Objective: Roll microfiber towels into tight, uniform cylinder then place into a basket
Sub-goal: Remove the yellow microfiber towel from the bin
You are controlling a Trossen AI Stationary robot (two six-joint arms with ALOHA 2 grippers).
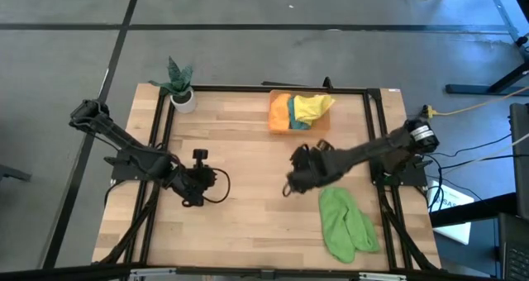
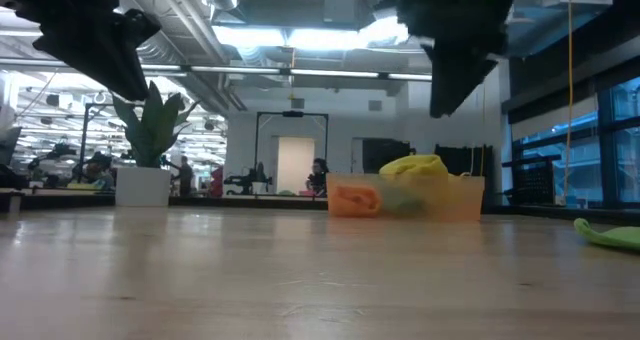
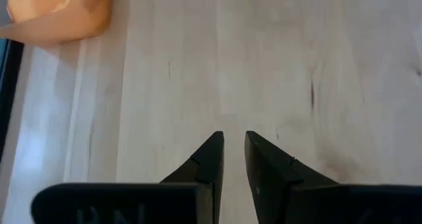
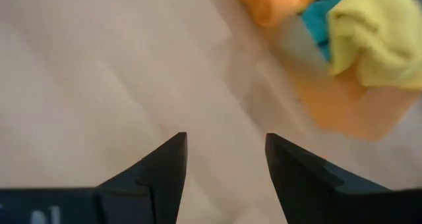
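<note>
My right gripper [image 1: 291,182] hung open and empty over the desk's [image 1: 248,149] middle. The light green towel [image 1: 345,223] lay toward the near right corner. The basket [image 1: 279,124] at the far edge held orange, teal and yellow towels [image 1: 312,106], partly hiding one another. My left gripper [image 1: 195,192] held nothing, fingers narrowly apart.
</note>
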